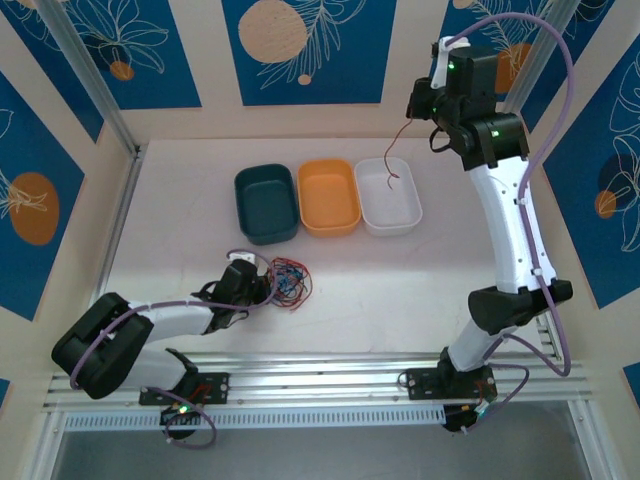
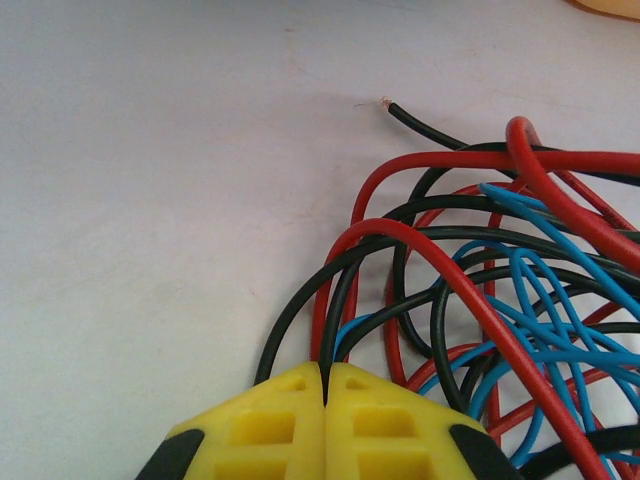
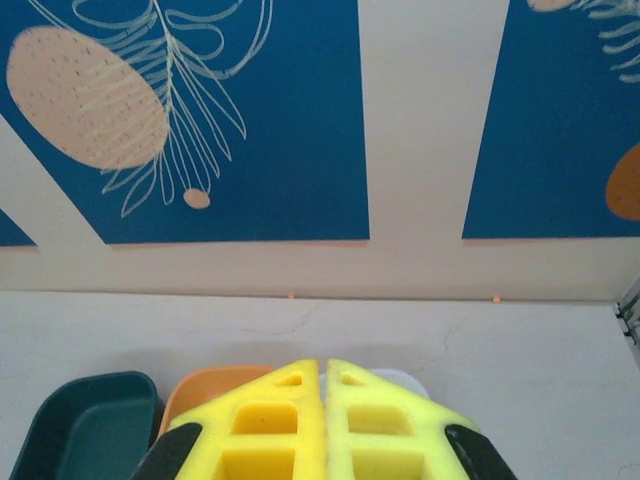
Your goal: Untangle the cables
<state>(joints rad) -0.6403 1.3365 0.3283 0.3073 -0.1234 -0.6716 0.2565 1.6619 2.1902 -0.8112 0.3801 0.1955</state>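
Yellow-fingered left claw (image 2: 326, 374) is sitting closed at the edge of the cables (image 1: 291, 282), seemingly pinching a black strand (image 2: 327, 350). That tangle is lying on the counter (image 1: 400, 290), leftward of the white bin (image 1: 405, 216) and nearer the arm bases. High above that bin, the right claw (image 1: 420, 108) is gripping a red cable (image 1: 393, 160) whose tail is dangling into it. Lowering until the strand is coiling inside the walls, then releasing, seems wisest.
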